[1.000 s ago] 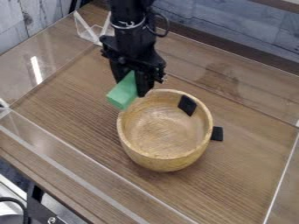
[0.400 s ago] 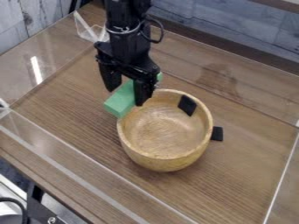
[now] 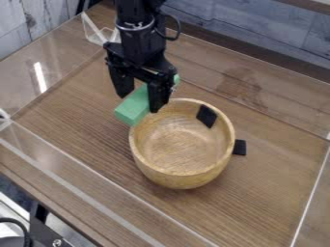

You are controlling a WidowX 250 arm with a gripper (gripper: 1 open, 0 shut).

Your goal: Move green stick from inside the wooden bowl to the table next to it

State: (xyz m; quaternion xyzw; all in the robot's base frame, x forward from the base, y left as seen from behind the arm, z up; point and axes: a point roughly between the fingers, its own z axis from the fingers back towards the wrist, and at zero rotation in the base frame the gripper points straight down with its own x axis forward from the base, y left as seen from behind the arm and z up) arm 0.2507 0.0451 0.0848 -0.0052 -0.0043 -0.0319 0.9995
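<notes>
Nearest, wooden bowl (image 3: 182, 172) sits on the brown table (image 3: 77, 145), one black piece (image 3: 206, 116) inside near its far right wall, another (image 3: 240, 148) just outside. Beyond its near wall, at the far-left rim, green stick (image 3: 133, 108) lies tilted, seemingly leaning on or against the rim, whether its low end meets the table I cannot tell. Farther, the black gripper (image 3: 146, 95) is spread, fingers either side of the stick's upper part, apparently no grip; best to back off straight up, without brushing stick or rim, then check it rests wholly on the table and nudge it outward if not.
</notes>
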